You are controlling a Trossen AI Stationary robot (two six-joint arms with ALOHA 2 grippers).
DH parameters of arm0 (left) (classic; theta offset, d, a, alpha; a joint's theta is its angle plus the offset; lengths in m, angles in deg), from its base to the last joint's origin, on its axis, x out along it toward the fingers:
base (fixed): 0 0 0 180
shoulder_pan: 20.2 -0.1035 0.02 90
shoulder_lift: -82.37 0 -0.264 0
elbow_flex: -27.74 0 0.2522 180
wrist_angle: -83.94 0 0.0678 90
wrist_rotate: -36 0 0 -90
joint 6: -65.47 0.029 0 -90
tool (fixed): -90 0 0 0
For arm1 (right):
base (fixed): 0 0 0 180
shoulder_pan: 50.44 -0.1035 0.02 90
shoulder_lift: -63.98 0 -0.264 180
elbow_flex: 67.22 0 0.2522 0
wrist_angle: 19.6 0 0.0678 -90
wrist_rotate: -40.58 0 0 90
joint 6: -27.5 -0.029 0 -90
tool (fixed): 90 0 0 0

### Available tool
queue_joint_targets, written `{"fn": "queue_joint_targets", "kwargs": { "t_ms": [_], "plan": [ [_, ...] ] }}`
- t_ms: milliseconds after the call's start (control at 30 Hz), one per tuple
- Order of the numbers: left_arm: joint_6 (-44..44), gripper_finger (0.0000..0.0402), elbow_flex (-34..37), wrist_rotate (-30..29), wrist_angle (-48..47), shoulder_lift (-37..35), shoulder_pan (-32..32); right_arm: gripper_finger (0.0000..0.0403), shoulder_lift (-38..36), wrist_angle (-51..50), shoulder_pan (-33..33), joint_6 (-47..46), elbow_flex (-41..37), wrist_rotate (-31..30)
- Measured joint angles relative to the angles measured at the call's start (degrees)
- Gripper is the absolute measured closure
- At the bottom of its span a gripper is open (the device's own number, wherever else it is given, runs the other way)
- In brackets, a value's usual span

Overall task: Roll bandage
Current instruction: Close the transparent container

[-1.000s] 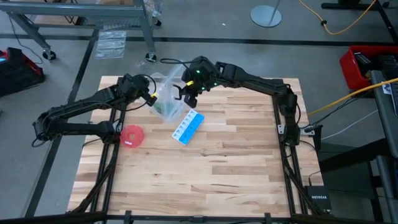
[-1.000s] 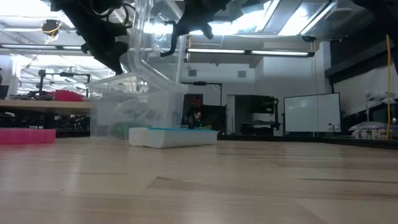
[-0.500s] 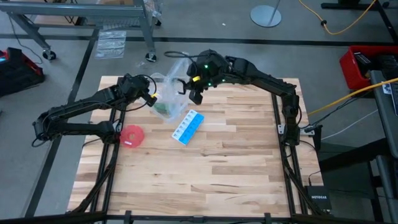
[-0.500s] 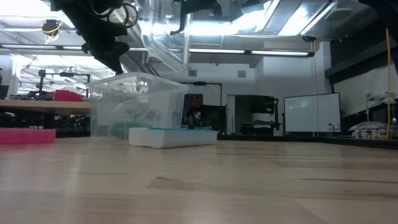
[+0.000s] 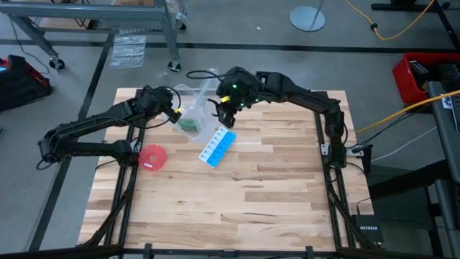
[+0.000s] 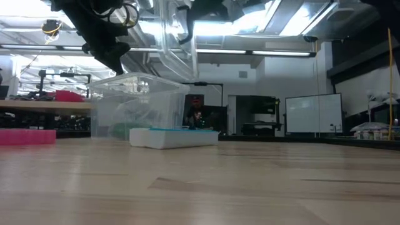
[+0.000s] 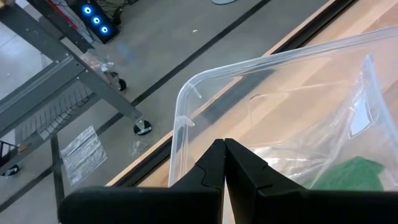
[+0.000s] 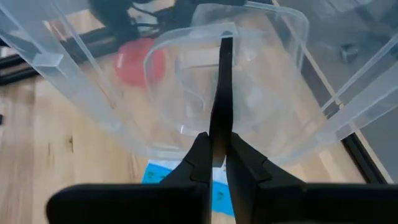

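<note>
A clear plastic box [image 5: 185, 108] stands on the table's far left part. The dark green bandage [image 5: 191, 126] lies inside it with a clear bag, and also shows in the left wrist view [image 7: 349, 174]. My left gripper [image 5: 175, 114] is shut at the box's left rim. My right gripper [image 5: 221, 114] is shut on the box's clear lid [image 6: 178, 44], held above the box's right side. My left gripper's shut fingertips [image 7: 219, 152] meet the box beside its rim [image 7: 181, 127], at the box's left end, slanting down from the table's left. Whether the thin wall lies between the fingers cannot be told. The box stands on the table. My right gripper pinches the lid's edge [image 8: 224, 74] between its two fingers. The fingers come from the table's right, slanting down. The lid hangs nearly upright, lifted clear of the box [image 6: 137, 106].
A blue-and-white pill box [image 5: 217, 146] lies just in front of the clear box. A red round disc [image 5: 152, 157] lies near the table's left edge. The bare wooden tabletop [image 5: 273, 194] spreads over the near and right parts.
My right gripper has risen with the lid. The lid leaned slanting on the box a second ago; now it is lifted clear and tipped nearly upright.
</note>
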Motion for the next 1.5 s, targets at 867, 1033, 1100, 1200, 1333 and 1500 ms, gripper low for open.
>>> {"fn": "queue_joint_targets", "kwargs": {
  "t_ms": [867, 1033, 1100, 1200, 1333, 1500],
  "plan": [
    [-1.2, 0.0399, 0.0, -0.1, 1.6, -1.3, 0.0, 0.0376, 5.3, 5.4, -0.6, 0.8, 0.0, -0.9],
    [-0.4, 0.0399, 0.0, -2.5, 3.2, -4.4, 0.0, 0.0376, 6.8, 5.2, -0.5, 1.4, -0.1, -1.2],
    [-0.1, 0.0399, 0.0, -4.5, 3.0, -6.1, 0.0, 0.0376, 7.4, 5.7, -0.5, 2.2, -0.1, -1.5],
    [0.3, 0.0399, 0.0, -6.1, 3.1, -9.1, 0.0, 0.0376, 7.8, 6.4, -0.5, 2.6, -0.1, -1.5],
    [0.2, 0.0399, 0.0, -6.7, 3.1, -13.1, 0.0, 0.0376, 8.0, 8.8, -0.5, 3.7, -0.1, -1.5],
    [0.0, 0.0399, 0.0, -6.6, 2.8, -16.6, 0.1, 0.0376, 8.0, 11.5, -0.1, 3.8, 0.0, -1.4]
  ]
}}
